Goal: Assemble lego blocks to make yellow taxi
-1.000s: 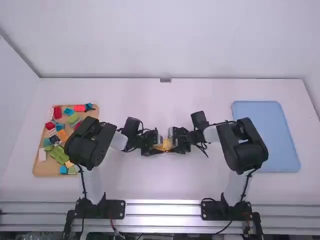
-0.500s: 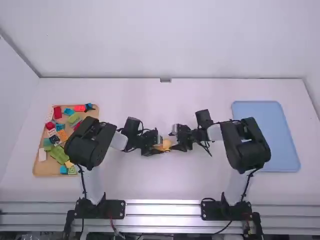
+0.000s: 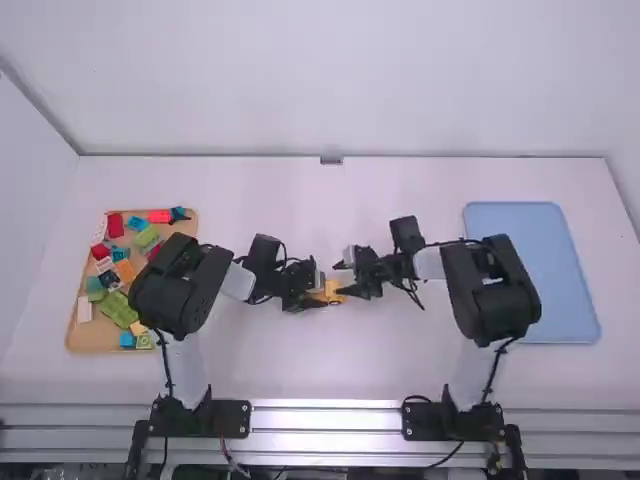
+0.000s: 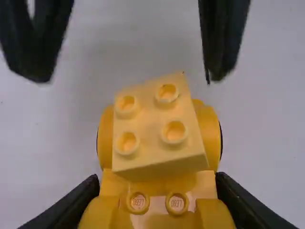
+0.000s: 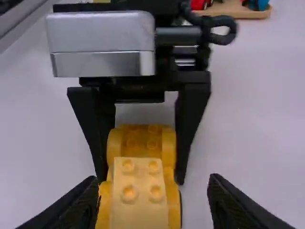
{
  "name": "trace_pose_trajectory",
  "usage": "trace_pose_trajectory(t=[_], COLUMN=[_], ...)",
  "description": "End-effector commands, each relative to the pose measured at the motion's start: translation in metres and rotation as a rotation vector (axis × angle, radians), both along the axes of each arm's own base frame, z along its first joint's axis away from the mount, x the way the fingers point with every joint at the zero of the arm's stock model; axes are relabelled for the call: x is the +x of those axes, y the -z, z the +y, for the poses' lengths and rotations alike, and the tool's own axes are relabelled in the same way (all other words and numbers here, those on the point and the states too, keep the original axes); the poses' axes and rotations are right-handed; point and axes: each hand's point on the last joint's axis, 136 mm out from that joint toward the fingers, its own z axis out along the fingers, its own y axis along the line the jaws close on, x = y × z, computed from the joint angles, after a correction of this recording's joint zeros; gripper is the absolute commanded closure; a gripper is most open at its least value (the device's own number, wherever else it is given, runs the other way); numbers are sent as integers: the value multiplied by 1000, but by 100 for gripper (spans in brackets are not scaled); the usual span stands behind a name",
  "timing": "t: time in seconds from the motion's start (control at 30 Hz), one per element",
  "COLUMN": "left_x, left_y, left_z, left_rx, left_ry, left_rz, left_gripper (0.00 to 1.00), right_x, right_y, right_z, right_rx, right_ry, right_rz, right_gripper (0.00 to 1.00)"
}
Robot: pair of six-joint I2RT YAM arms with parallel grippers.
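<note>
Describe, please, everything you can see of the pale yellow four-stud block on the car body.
The pale yellow block is boxy and plastic-looking, with four round studs in two rows. It rests on the deeper yellow car body, looking slightly askew. The left gripper clasps that body; the open right gripper appears clear of the block.

From where I'm standing, I count one table (image 3: 320, 370) and two trays, one wooden (image 3: 78, 342) and one blue (image 3: 532, 270). There are two arms, left (image 3: 180, 285) and right (image 3: 490, 290), with two grippers, left (image 3: 318, 291) and right (image 3: 347, 276), and four fingers between them. I see one yellow car (image 4: 159, 183) and one pale block (image 4: 155, 126), with four studs (image 4: 174, 131) on the block. The wooden tray has over a dozen blocks, overlapping too much for me to get an exact count: at least three red (image 3: 115, 226), three blue (image 3: 137, 224) and three green (image 3: 118, 310).
</note>
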Motion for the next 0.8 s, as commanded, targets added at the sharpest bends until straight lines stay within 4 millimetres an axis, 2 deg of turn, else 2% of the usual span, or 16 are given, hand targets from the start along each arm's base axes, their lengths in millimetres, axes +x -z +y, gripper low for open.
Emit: trace_pose_trajectory(t=[0.0,0.07,0.13,0.33,0.53,0.57,0.63,0.67,0.77], left_x=[-8,-7,-7,-8,-7,-7,-7,-7,-8], left_y=[7,7,7,7,7,7,7,7,7], left_z=[1,1,1,1,1,1,1,1,1], left_rx=[9,9,9,9,9,9,9,9,9], left_ry=[8,8,8,8,8,8,8,8,8], left_rz=[25,24,24,24,24,24,24,24,25], left_gripper=[65,65,65,66,66,66,66,66,66], right_x=[3,3,3,5,3,3,2,2,5], right_y=[2,4,6,6,12,13,4,1,-22], right_z=[3,4,4,2,1,1,4,5,2], right_rx=[-28,-38,-55,-56,-92,-95,-46,-36,61], right_ry=[2,1,5,20,24,24,0,-4,-23], right_rz=[-13,-17,-17,-1,4,4,-11,-17,-42], right_gripper=[54,61,73,78,76,69,62,61,58])
